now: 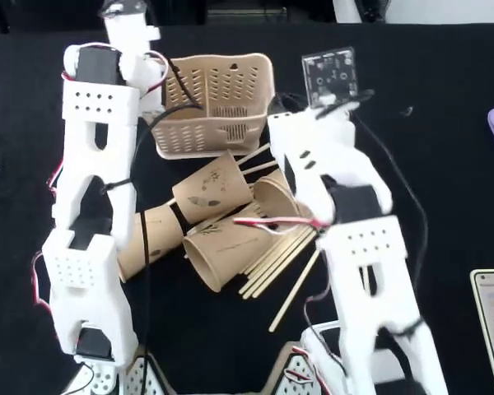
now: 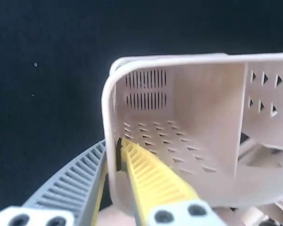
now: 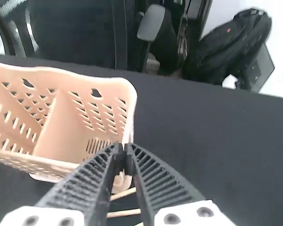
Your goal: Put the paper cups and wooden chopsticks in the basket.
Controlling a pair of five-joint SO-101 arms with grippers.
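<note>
While the left gripper (image 2: 112,143) straddles one side wall of the basket (image 1: 199,136), with its yellow finger inside and its grey finger outside, both pressed onto the wall, the right gripper (image 3: 123,149) sits at the opposite corner, its black jaws drawn almost together and nothing visible between them. The basket is beige plastic with slotted, perforated walls. It stands at the far side of the black table (image 1: 445,181), mouth upward, its long axis running across from one arm to the other. Just in front of it, between the arms, the paper cups (image 1: 222,234) lie heaped on their sides, touching; they are brown with a faint leaf print. Pale wooden chopsticks (image 1: 276,255) lie bundled beside and under them, slanting diagonally with their far ends toward the right arm; one stick lies slightly apart, roughly parallel
</note>
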